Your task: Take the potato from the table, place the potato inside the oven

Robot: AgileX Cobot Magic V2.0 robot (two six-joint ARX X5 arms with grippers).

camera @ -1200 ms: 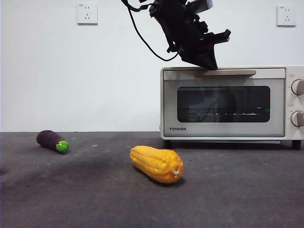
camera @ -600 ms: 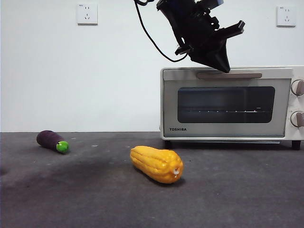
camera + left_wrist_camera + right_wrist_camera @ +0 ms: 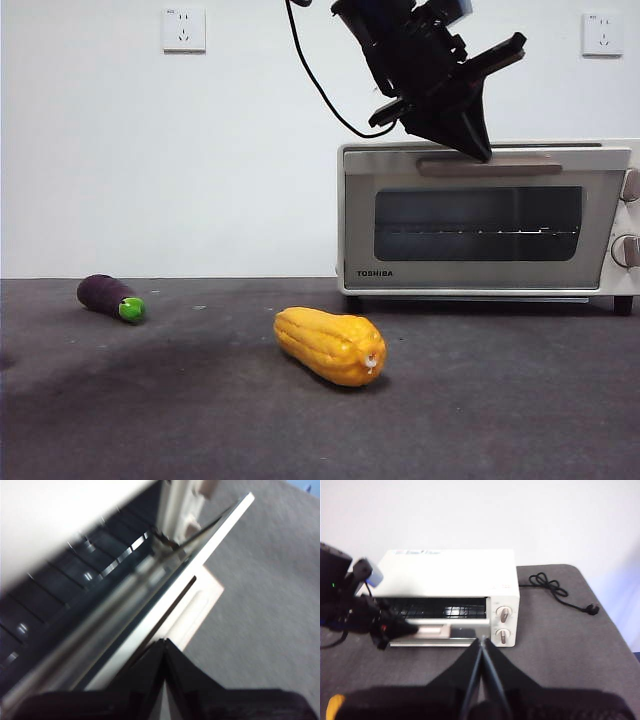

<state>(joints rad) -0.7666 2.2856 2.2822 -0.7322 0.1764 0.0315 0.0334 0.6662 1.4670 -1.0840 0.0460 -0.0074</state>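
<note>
The potato is out of view in every frame. The cream-white oven (image 3: 480, 220) stands at the back right of the table (image 3: 500, 420), and its glass door leans a little outward at the top. My left gripper (image 3: 482, 150) is shut, with its tip hooked at the tan door handle (image 3: 490, 166). In the left wrist view the shut left gripper (image 3: 164, 642) points at the handle (image 3: 197, 612) and the door's edge (image 3: 220, 530), with the oven rack behind. My right gripper (image 3: 482, 641) hangs shut and empty high in front of the oven (image 3: 447, 567).
A long ridged yellow vegetable (image 3: 330, 345) lies at the table's middle front. Far left lies a purple eggplant (image 3: 110, 297) with a green tip. The oven's black power cable (image 3: 555, 592) trails over the table beside the oven.
The left gripper has moved right and slightly down along the handle, and the top of the oven door has swung outward from shut to a small tilt.
</note>
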